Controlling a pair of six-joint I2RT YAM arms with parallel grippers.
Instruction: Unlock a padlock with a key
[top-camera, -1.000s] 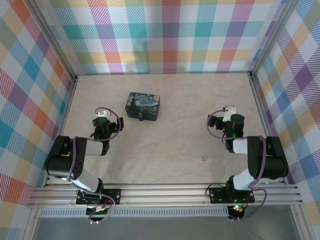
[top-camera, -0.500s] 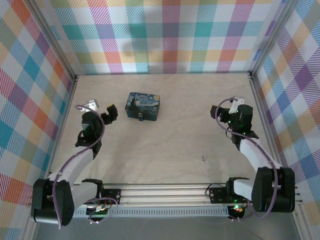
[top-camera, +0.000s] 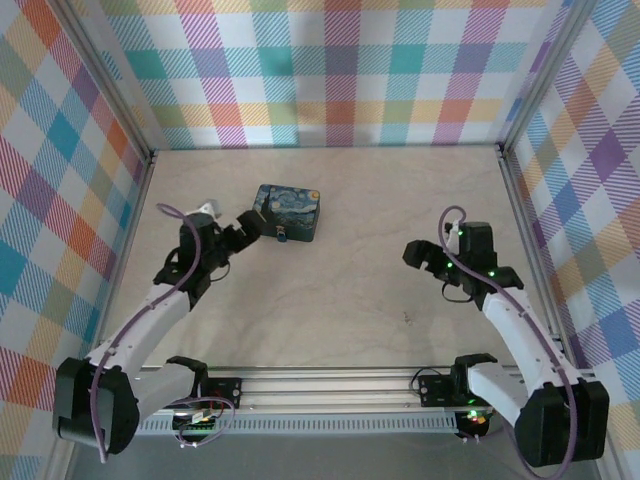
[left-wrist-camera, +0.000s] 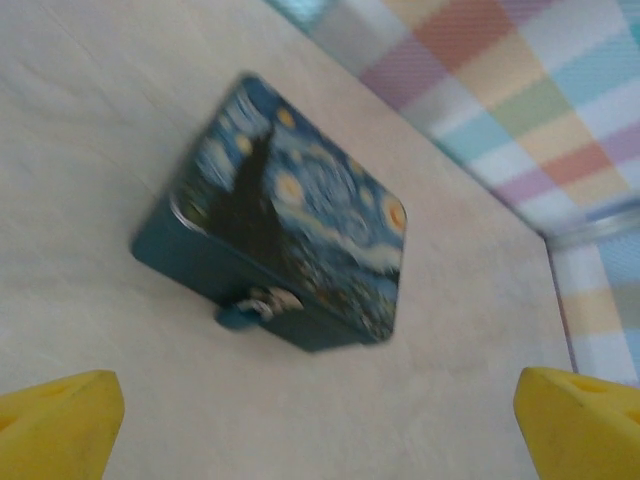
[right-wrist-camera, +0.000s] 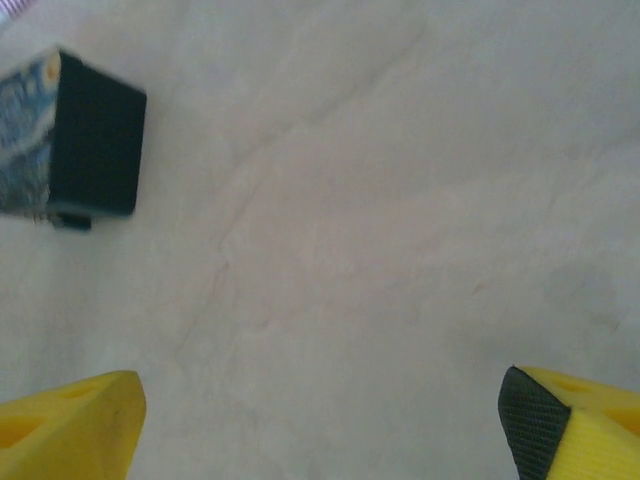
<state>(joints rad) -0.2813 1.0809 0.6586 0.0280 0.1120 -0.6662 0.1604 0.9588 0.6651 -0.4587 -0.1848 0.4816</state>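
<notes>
The padlock (left-wrist-camera: 255, 305) is a tiny dark blue lock with a yellowish bit, hanging at the front side of a night-sky painted tin (left-wrist-camera: 290, 210). From above, the padlock (top-camera: 283, 237) sits at the tin's near edge. My left gripper (top-camera: 245, 228) is just left of it, open and empty, its yellow fingertips (left-wrist-camera: 60, 425) spread wide. My right gripper (top-camera: 415, 255) hovers open over bare table, well to the right of the tin (right-wrist-camera: 90, 135). A tiny dark thing (top-camera: 407, 318) lies on the table; I cannot tell whether it is the key.
The pale table (top-camera: 330, 290) is walled by plaid panels at the back and both sides. An aluminium rail (top-camera: 330, 385) with both arm bases runs along the near edge.
Both arms have stretched out from their folded poses. The left gripper swung right, up to the tin's front. The right gripper came up and left toward the table's middle.
</notes>
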